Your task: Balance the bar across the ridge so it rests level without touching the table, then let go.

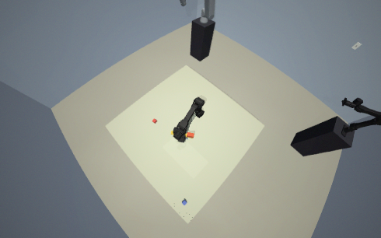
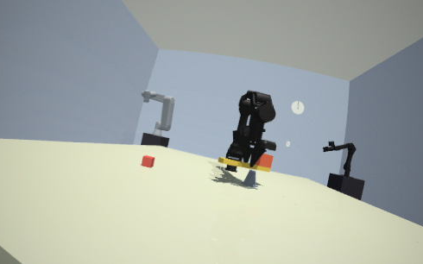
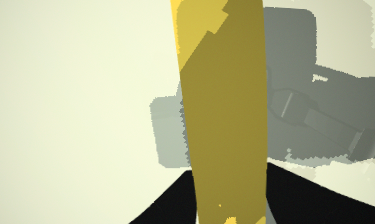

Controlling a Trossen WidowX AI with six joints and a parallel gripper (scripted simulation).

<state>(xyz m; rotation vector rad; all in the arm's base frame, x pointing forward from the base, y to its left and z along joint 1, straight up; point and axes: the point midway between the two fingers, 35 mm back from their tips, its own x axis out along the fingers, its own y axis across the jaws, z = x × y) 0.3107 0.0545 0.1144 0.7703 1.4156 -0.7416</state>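
The yellow bar (image 2: 225,160) (image 3: 223,110) (image 1: 190,135) carries an orange-red block (image 2: 266,160) at its right end. My gripper (image 2: 253,165) (image 3: 228,174) is shut on the bar, with a black fingertip on each side of it in the wrist view. The blue-grey ridge (image 2: 250,179) stands on the table under the gripped part of the bar. In the exterior view the bar is just above the ridge top with a thin gap, its ends off the table. It looks lower at the right there, but that view is tilted. In the top view the arm hides most of bar and ridge.
A small red cube (image 1: 155,120) (image 2: 148,161) lies on the table to the left. A small blue block (image 1: 184,202) lies near the table's corner at the bottom of the top view. Other arms stand on dark pedestals (image 1: 201,40) (image 1: 321,138) beyond the table.
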